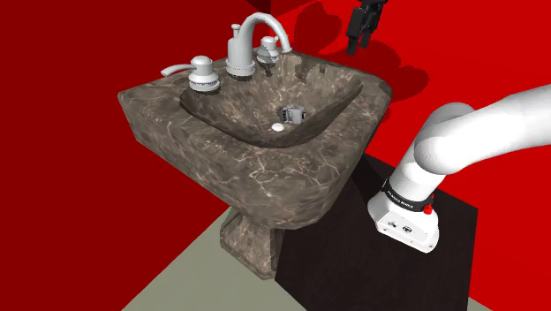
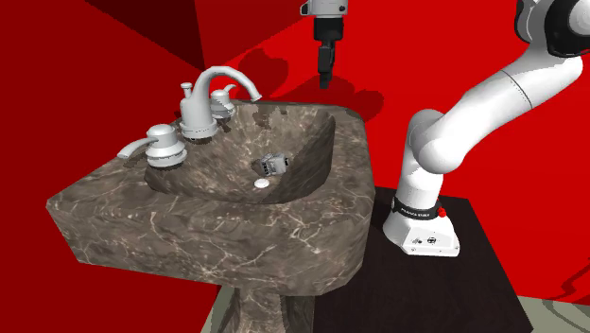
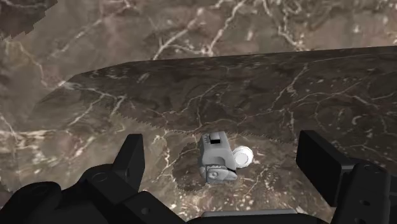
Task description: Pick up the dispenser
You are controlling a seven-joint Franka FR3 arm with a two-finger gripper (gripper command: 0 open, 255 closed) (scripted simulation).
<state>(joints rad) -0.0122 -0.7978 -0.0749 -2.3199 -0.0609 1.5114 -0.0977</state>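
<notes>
Grey dispenser (image 3: 216, 159), lying in sink (image 1: 265, 168) beside drain (image 3: 242, 157).
Likely light, rigid, slick; grasp across body. Gripper (image 1: 358, 44) above sink: open, empty.

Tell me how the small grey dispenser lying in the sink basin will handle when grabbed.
The dispenser looks small and blocky, so probably stiff and light. It lies on the smooth basin floor beside the white drain, so a nudge may slide it. Its smooth shell may be slippery.
</notes>
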